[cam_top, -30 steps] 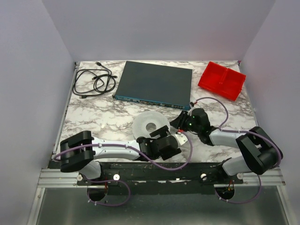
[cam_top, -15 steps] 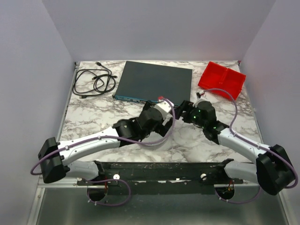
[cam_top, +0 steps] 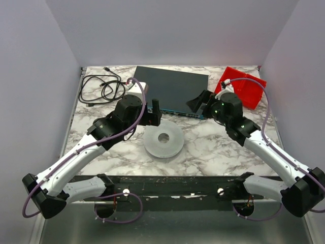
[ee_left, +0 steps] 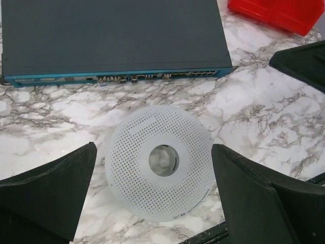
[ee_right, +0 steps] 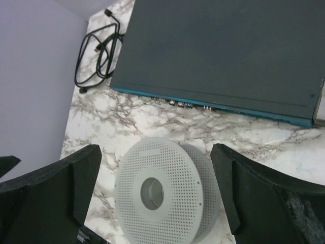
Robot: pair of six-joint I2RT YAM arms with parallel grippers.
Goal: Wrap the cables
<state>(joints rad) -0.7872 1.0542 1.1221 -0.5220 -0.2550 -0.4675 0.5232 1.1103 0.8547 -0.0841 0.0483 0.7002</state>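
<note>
Left gripper (cam_top: pixel 151 114) and right gripper (cam_top: pixel 200 102) both have jaws spread wide, holding nothing, just past the far side of the white perforated spool (cam_top: pixel 163 140). Thin white cable can't be made out in any view. Dark network switch (cam_top: pixel 167 86) lies behind the spool; black cord (cam_top: pixel 101 89) far-left of it, red bin (cam_top: pixel 241 86) far-right.

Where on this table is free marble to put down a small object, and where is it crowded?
Free: marble between the white spool and the right arm, and the patch near side of the black cord. Crowded: the far edge, with dark box and red tray.
</note>
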